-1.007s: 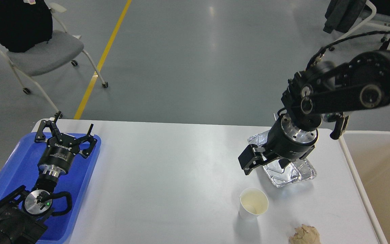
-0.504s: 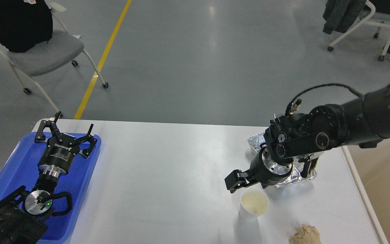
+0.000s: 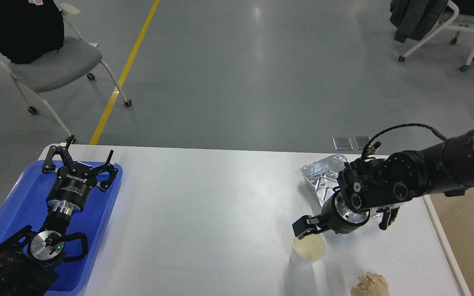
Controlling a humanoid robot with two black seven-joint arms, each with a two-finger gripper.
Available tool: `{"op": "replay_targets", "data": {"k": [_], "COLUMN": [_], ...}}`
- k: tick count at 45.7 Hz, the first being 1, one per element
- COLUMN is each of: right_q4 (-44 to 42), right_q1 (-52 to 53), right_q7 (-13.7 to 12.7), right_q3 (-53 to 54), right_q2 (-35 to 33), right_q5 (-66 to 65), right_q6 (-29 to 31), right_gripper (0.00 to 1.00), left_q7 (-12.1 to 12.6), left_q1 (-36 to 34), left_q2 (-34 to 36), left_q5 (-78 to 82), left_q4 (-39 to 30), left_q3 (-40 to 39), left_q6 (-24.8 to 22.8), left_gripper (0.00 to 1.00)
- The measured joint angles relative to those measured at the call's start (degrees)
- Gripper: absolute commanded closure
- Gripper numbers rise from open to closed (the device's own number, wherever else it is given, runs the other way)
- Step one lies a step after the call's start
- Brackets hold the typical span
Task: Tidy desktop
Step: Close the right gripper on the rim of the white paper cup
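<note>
White tabletop [image 3: 204,213] fills the lower view, right arm reaching over it.

Blue tray [image 3: 10,213] at its left end lies under the left tool [image 3: 80,162], fingers spread and released. Foil container [image 3: 323,179], paper cup [image 3: 307,251], crumpled brown paper [image 3: 370,284] sit right. Right tool [image 3: 305,227] is above the cup, not gripping it.

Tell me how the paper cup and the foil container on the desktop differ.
The paper cup is round, white and matte; the foil container is rectangular, silver and crinkled. The paper cup is mostly in view, with the right gripper above it; the foil container is partly hidden behind that arm. The paper cup stands nearer me than the foil container. Both sit open-topped on the desktop, on its right side.
</note>
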Motion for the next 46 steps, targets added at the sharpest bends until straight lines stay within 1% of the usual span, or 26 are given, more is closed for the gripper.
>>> {"op": "replay_targets", "data": {"k": [12, 29, 34, 38, 39, 42, 43, 46], "right_q4": [-0.36, -0.47, -0.6, -0.89, -0.98, -1.36, -1.5, -1.74], "right_q1": [-1.26, -3.53, -4.26, -5.06, -5.24, -5.91, -6.2, -6.81], "right_q7": [0.0, 0.0, 0.0, 0.0, 0.01, 0.04, 0.06, 0.12], "right_q3": [-1.22, -1.26, -1.19, -1.14, -1.12, -1.08, -1.08, -1.06], "right_q2": [-1.21, -1.46, -1.36, -1.05, -0.95, -0.69, -0.58, -0.29], "right_q5": [-2.34, -2.33, -2.28, -2.26, -2.25, -2.24, -2.24, -2.23], "right_q6": [-0.11, -0.72, -1.45, -2.23, -2.4, -3.05, -3.36, -4.01], "right_gripper": [0.0, 0.0, 0.09, 0.23, 0.28, 0.49, 0.54, 0.65], "left_q7": [0.0, 0.0, 0.0, 0.0, 0.0, 0.0, 0.0, 0.0], "left_q1": [0.06, 0.15, 0.2, 0.22, 0.23, 0.24, 0.24, 0.25], "left_q2": [0.0, 0.02, 0.02, 0.01, 0.0, -0.01, -0.02, -0.02], "left_q5": [0.0, 0.0, -0.01, -0.04, -0.05, -0.06, -0.06, -0.07], "left_q4": [0.0, 0.0, 0.0, 0.0, 0.0, 0.0, 0.0, 0.0], "left_q3": [-0.06, -0.26, -0.34, -0.37, -0.38, -0.41, -0.43, -0.46], "left_q6": [0.0, 0.0, 0.0, 0.0, 0.0, 0.0, 0.0, 0.0], "left_gripper": [0.01, 0.01, 0.01, 0.01, 0.01, 0.01, 0.01, 0.01]}}
